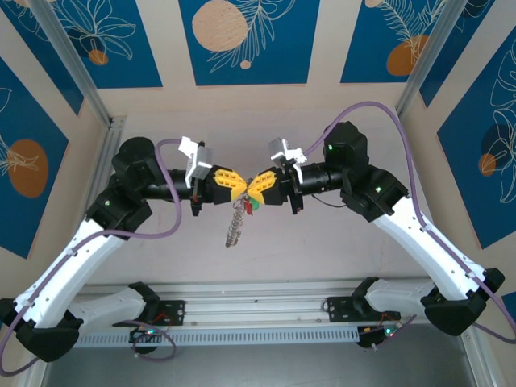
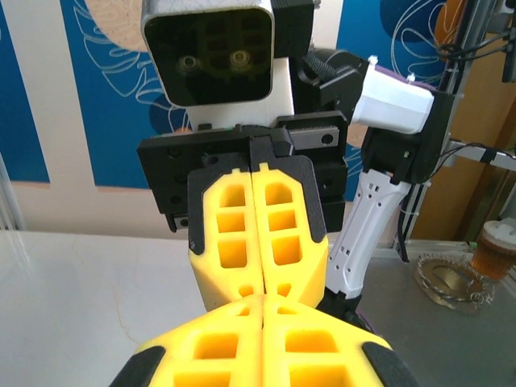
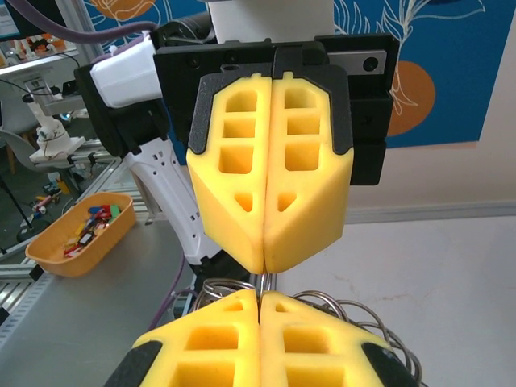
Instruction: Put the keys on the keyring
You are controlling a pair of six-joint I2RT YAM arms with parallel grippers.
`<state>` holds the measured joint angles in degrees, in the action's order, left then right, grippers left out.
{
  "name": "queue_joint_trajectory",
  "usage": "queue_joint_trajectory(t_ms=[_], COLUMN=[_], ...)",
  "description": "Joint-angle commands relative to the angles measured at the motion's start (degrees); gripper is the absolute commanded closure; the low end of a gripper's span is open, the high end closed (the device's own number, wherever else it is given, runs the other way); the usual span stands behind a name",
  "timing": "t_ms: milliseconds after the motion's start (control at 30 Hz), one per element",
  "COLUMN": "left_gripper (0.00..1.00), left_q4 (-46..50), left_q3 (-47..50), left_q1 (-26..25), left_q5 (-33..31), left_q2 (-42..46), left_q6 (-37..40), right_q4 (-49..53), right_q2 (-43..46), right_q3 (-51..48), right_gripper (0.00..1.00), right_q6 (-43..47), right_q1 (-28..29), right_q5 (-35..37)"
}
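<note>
Robotics lab: aluminium frame [image 1: 72,60], blue leaf-print panels [image 1: 242,40], orange parts bin [image 3: 79,235] on a grey bench [image 3: 81,318].

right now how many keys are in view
1: a red-headed key at the top of the dangling keyring, beside its green tag. Others may be hidden.

Grey keyring [image 1: 235,224] dangling, red key [image 1: 255,209] (tiny) beside

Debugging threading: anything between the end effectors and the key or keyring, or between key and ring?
Nothing visible. Left end effector and right end effector meet tip to tip in mid-air, both shut; the keyring hangs from that junction. The red key sits beside the green tag there; whether it's threaded is too small to tell.
</note>
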<state>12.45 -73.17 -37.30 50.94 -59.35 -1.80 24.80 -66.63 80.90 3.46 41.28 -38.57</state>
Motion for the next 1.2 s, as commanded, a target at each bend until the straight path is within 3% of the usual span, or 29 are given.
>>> queue_joint_trajectory(t_ms=[0, 100, 167, 333, 633, 1167], left_gripper=[0.88, 0.57, 0.48, 0.52, 0.60, 0.63], left_q4=[10.4, 23.1, 30.3, 43.0, 45.4, 43.1], left_q3=[-5.7, -11.8, -15.7, -22.8, -24.9, -23.1], left_q1=[-0.1, -0.1, -0.1, -0.2, -0.7, -3.6], left_q5=[-3.1, -9.3, -13.0, -16.5, -14.2, -9.4], left_q2=[-1.4, -2.2, -2.9, -5.5, -7.2, -9.9], left_q6=[5.3, 11.5, 15.0, 20.2, 21.3, 20.9], right_q4=[6.4, 14.7, 18.5, 24.8, 34.5, 41.3], right_q2=[-0.4, -2.7, -3.7, -5.3, -10.6, -15.1], right_q3=[4.6, 9.5, 11.5, 15.7, 24.6, 32.9], right_gripper=[1.00, 1.00, 1.00, 1.00, 1.00, 1.00], right_q6=[2.4, 5.1, 7.0, 10.3, 16.0, 19.6], right_q1=[-0.1, -0.1, 0.4, 2.0, 8.6, 10.2], right_q5=[0.4, 3.5, 6.3, 11.2, 23.0, 20.4])
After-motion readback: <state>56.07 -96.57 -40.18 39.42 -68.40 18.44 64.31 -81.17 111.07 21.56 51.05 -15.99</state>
